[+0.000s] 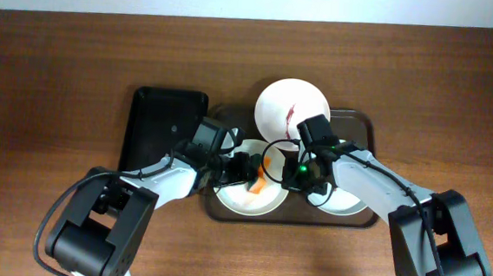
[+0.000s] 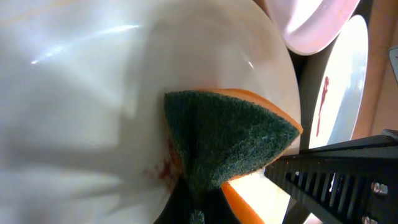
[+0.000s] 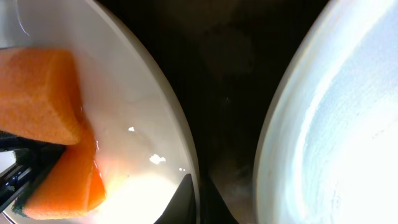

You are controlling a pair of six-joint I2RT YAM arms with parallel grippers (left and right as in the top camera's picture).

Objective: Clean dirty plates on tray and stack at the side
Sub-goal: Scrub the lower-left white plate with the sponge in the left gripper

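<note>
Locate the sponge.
Overhead, centre: the sponge is pressed on the plate at the left end of the tray, held in the jaws of the left gripper.

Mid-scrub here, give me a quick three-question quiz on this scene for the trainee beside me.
1. True or false: the sponge is touching a white plate.
2. Where on the brown tray does the red-streaked plate sit: A its far edge, B its near edge, C its left edge?
3. Which gripper holds the sponge?
Key: 1 true; 2 A; 3 the left gripper.
</note>
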